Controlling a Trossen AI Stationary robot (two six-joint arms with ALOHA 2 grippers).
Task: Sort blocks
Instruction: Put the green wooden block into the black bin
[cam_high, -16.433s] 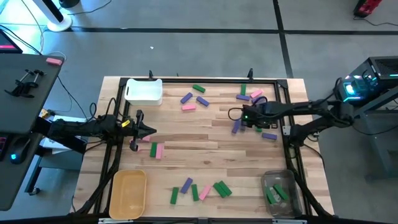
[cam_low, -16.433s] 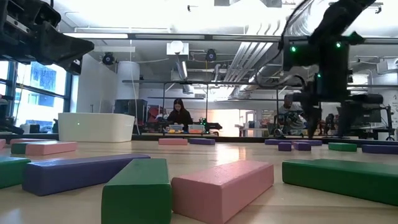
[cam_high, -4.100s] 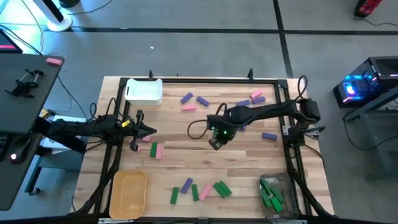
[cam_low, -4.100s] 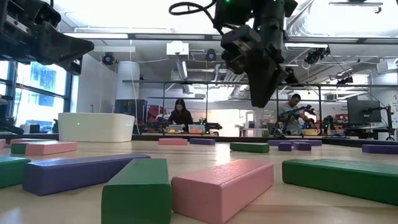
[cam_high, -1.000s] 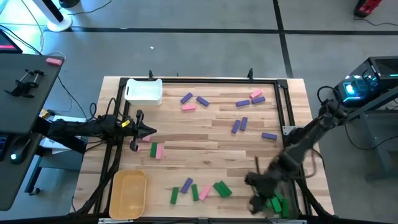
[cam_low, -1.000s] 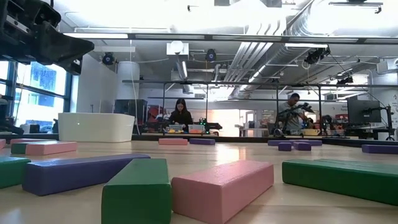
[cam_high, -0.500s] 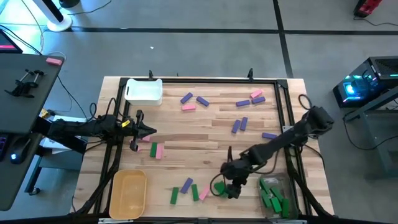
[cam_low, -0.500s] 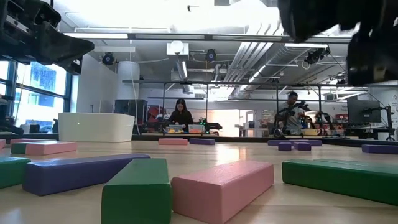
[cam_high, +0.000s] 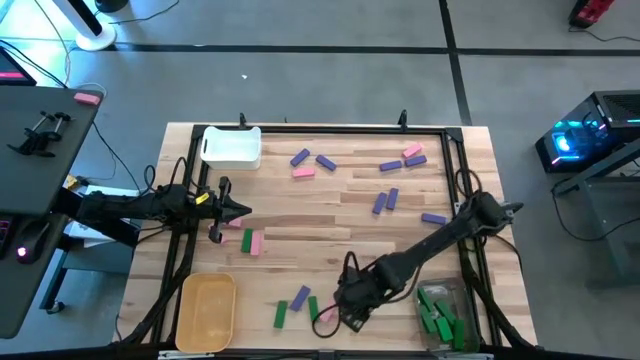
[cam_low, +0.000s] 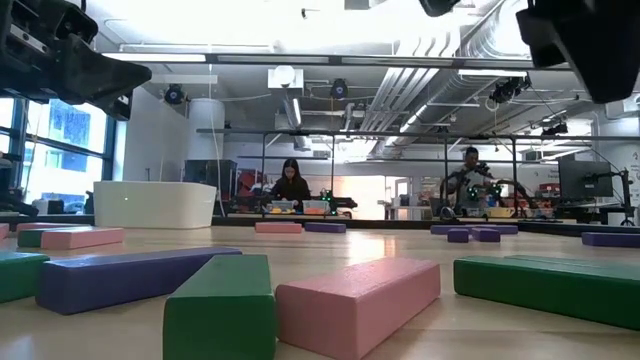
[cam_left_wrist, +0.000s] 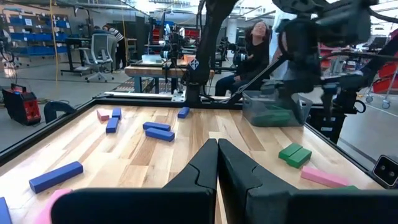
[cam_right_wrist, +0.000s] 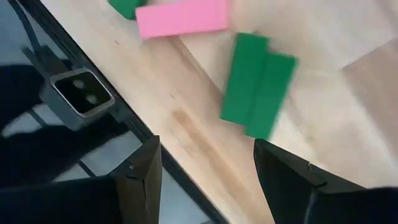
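Our right tool (cam_high: 352, 308), spread and empty, hangs over two touching green blocks (cam_right_wrist: 258, 86) near the worktop (cam_high: 330, 215) front edge; a skewed pinch could knock them off. Left tool (cam_high: 232, 210) clenched, idle.

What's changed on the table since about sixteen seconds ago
The right gripper left the far purple blocks, visited the clear bin, and now hangs open over the near pair of green blocks. The bin holds more green blocks. The left gripper, shut, and the white bin stayed put.
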